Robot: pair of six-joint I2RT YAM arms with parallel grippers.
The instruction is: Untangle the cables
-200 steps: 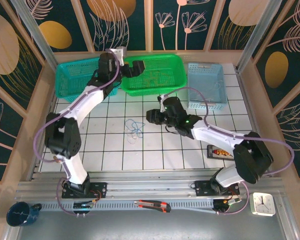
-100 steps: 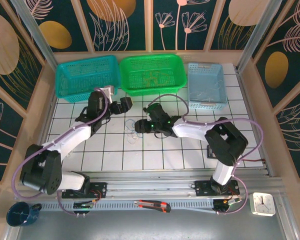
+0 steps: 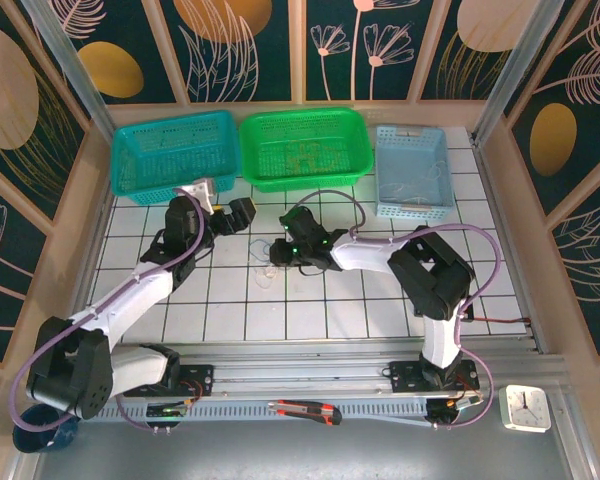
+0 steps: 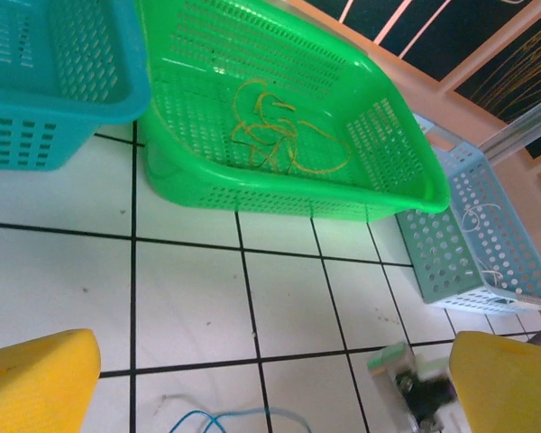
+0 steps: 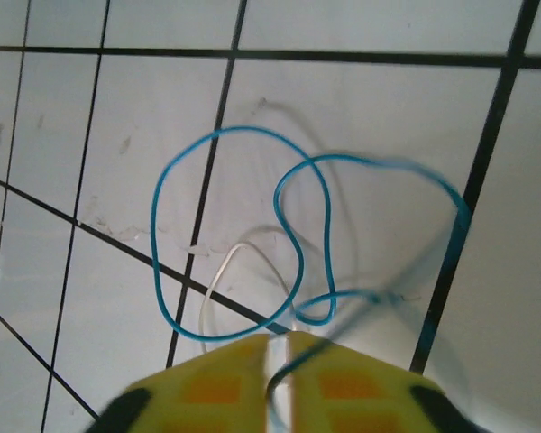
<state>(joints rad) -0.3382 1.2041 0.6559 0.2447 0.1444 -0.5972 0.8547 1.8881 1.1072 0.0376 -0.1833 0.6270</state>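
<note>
The cables lie as thin loops of blue and white on the white tiles in the middle of the table. In the right wrist view the blue cable makes two loops over the white cable. My right gripper is shut on them, with a blue strand running between its yellow fingers; it is at the cables' right side. My left gripper hangs open just up and left of the cables, its yellow fingers wide apart. The blue cable lies below its gap.
A green basket holding a yellow cable stands at the back, with a teal basket to its left and a light blue basket holding white wires to its right. A knife and a clock lie off the near edge.
My left arm swung down from the green basket to the tiles beside the cables. My right gripper moved left onto the cables and shut on them.
</note>
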